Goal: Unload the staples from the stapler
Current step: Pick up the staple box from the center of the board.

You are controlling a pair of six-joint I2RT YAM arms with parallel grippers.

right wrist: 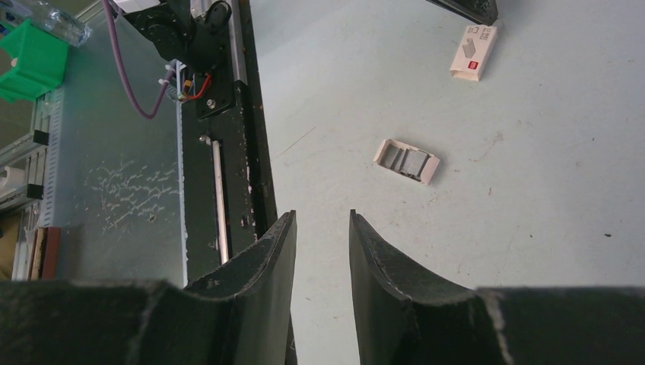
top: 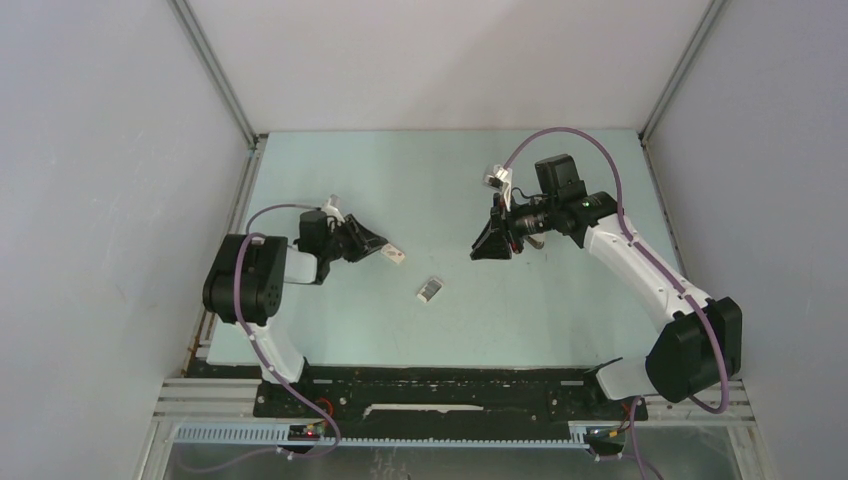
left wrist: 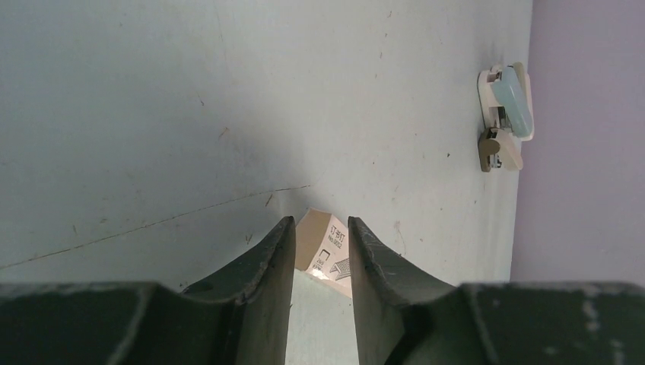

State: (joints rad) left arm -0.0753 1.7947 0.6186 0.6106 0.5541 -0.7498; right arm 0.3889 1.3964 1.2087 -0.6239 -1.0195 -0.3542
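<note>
Stapler (left wrist: 508,106) lies on the table (left wrist: 190,99) well away from the walls (left wrist: 586,152), well apart from the left gripper (left wrist: 321,222) (can't place it for sure in the top view). We judge it light, stiff, slick plastic that skates if nudged, so we'd clamp the pale-blue body across its long sides. Left jaws stand part-way apart with a small white box (left wrist: 328,243) just past the tips, not gripped as far as we see; right gripper (right wrist: 321,217) is open, empty; staples (right wrist: 411,162), thin grey strips likely to snap apart, sit in an open tray (right wrist: 380,152).
</note>
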